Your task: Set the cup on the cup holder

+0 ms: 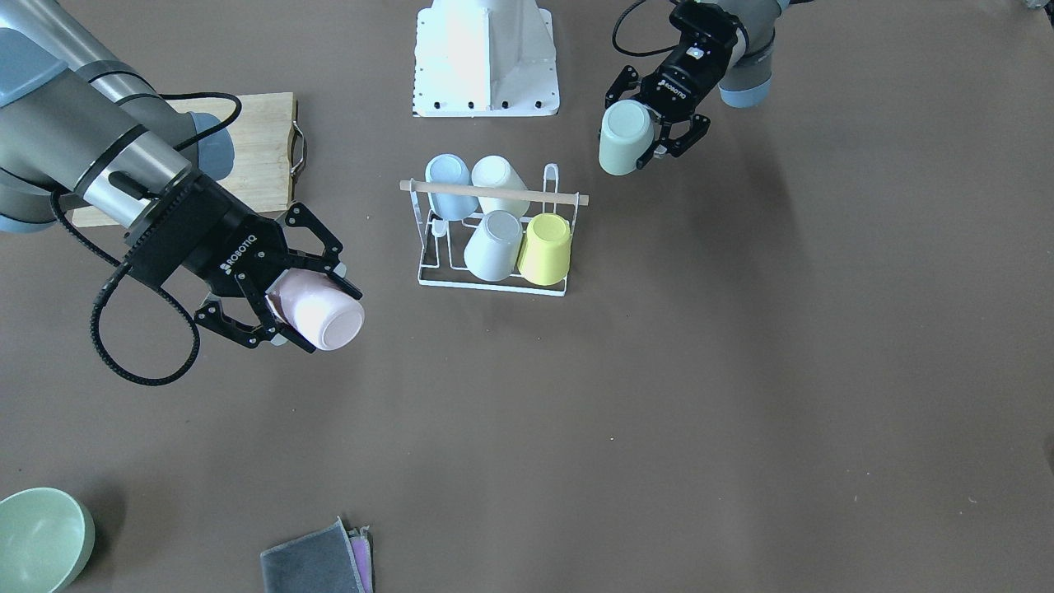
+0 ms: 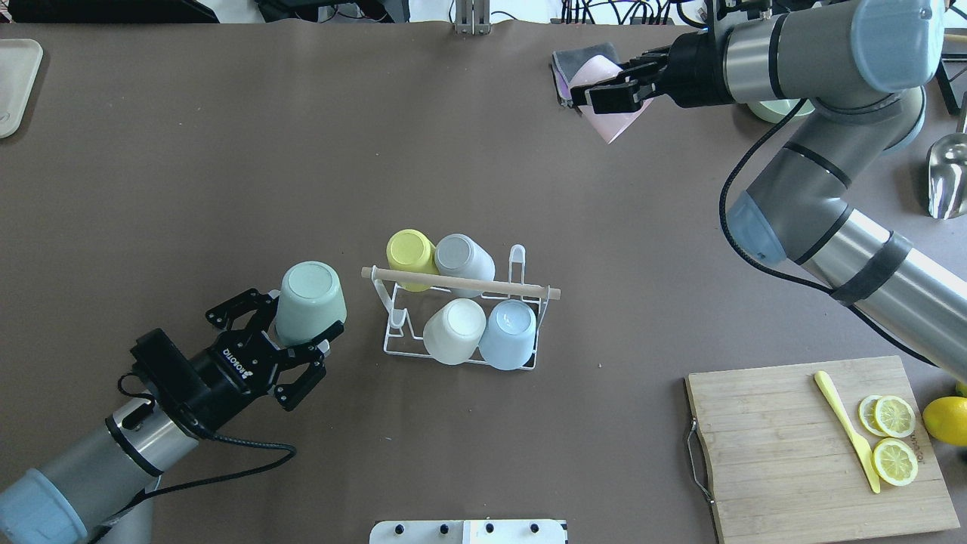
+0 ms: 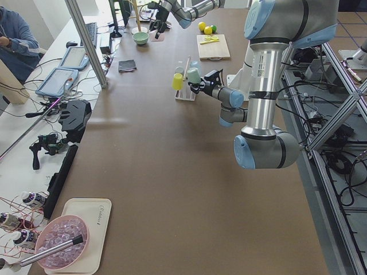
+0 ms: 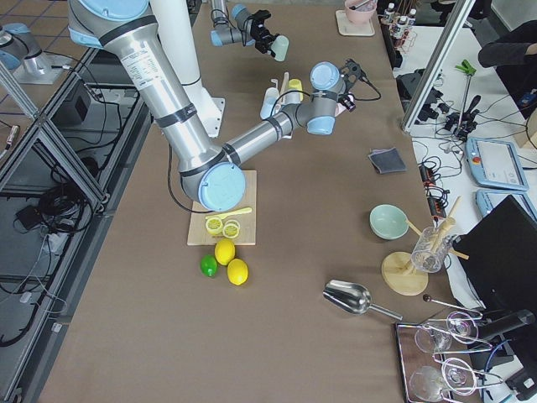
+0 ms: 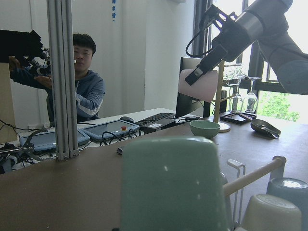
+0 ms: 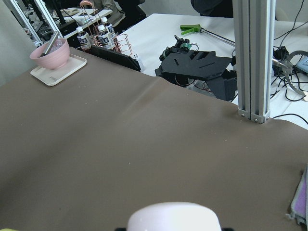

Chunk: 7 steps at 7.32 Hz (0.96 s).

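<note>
Six cups (image 2: 310,302); one cup holder (image 2: 461,282); one cutting board (image 2: 770,446).

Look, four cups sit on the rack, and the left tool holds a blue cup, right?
Not blue. The left tool holds a pale green cup, as the overhead view shows. The rest is right.

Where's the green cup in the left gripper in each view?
Front-facing: green cup upper right.
Overhead: cup lower left.
Exterior left: cup upper centre.
Exterior right: cup top centre.
Left wrist: cup fills bottom foreground.
Right wrist: not in it.
Shared landmark: cup holder beside it.
</note>
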Available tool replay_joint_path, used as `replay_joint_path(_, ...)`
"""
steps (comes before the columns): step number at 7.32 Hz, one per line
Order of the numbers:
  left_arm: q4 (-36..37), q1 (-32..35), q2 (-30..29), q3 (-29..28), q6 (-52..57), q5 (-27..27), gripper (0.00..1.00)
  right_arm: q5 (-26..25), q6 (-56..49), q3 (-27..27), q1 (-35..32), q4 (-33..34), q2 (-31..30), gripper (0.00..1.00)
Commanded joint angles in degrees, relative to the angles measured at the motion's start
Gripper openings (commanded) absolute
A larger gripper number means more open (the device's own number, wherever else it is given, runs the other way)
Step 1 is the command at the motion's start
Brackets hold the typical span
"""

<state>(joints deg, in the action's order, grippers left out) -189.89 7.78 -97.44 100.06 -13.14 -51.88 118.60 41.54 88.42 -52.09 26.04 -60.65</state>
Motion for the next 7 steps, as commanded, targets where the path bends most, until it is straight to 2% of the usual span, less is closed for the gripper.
replay_joint_path(1,0.13,-0.48,-3.97,-1.17,4.69,0.56,0.52,-4.32,3.0,-0.17,4.69,-4.75,-0.26,0.0)
replay_joint_path(2,0.48,0.91,-6.17,-2.31,4.79,1.51,0.52,-10.61,3.63,-0.7,8.63,-10.69,-0.43,0.0)
replay_joint_path(3,0.66,1.71,-8.01,-4.5,4.79,2.31,0.51,-12.85,4.59,-0.53,10.24,-11.36,0.18,0.0)
replay_joint_path(5,0.66,2.5,-10.84,-7.86,4.79,2.31,0.48,-20.48,4.95,-1.4,14.19,-21.33,0.18,0.0)
replay_joint_path(7,0.49,2.42,-13.47,-10.75,4.53,2.31,0.53,-23.31,4.95,-2.62,15.96,-28.03,-0.25,0.0)
